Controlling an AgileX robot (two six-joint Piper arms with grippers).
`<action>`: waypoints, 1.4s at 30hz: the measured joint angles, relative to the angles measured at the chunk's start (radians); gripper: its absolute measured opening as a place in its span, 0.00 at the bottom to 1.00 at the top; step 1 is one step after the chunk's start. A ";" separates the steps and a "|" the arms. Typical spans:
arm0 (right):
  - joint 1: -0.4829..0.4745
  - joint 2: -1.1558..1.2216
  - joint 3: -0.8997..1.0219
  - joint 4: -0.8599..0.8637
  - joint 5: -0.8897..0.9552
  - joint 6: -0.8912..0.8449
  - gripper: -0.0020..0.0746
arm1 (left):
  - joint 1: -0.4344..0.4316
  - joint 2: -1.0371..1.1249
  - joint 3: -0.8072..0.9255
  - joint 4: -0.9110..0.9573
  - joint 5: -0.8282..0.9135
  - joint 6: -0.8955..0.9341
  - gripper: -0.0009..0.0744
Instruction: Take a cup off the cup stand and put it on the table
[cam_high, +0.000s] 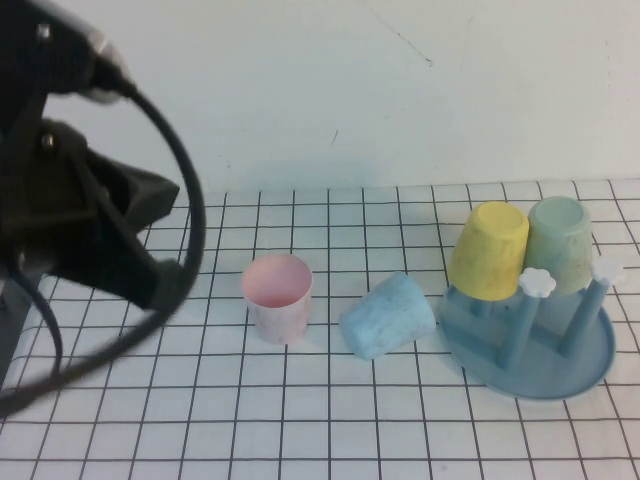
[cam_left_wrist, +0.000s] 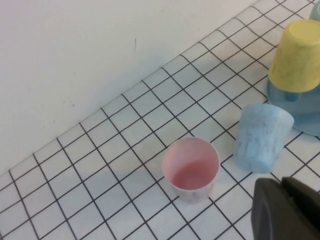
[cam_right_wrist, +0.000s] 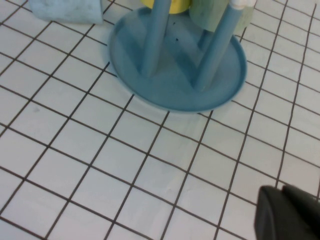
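The pale pink cup (cam_high: 277, 297) stands upright, mouth up, on the grid-cloth table (cam_high: 200, 420), left of centre and apart from the cup stand (cam_high: 590, 365). The left wrist view shows it as well (cam_left_wrist: 191, 168), empty. The dusty-blue stand at the right holds an upside-down yellow cup (cam_high: 488, 250) and a pale green cup (cam_high: 560, 243); two pegs with white flower knobs (cam_high: 537, 282) are bare. My left gripper (cam_left_wrist: 282, 182) is shut and empty, raised well above the table at the left. My right gripper (cam_right_wrist: 282, 190) is shut and empty over bare cloth in front of the stand (cam_right_wrist: 175, 95).
A light blue cup (cam_high: 388, 315) lies on its side between the pink cup and the stand, close to the stand's rim. My left arm (cam_high: 80, 220) with its cable fills the left of the high view. A white wall runs along the back.
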 joint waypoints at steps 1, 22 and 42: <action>0.000 0.000 0.000 0.002 0.000 0.000 0.03 | 0.000 -0.017 0.040 0.000 -0.044 0.000 0.01; 0.000 0.000 0.000 0.006 -0.002 0.002 0.02 | 0.000 -0.024 0.489 -0.080 -0.260 -0.011 0.01; 0.000 0.000 0.000 0.011 -0.002 0.002 0.02 | 0.021 -0.424 1.005 -0.534 -1.108 0.363 0.01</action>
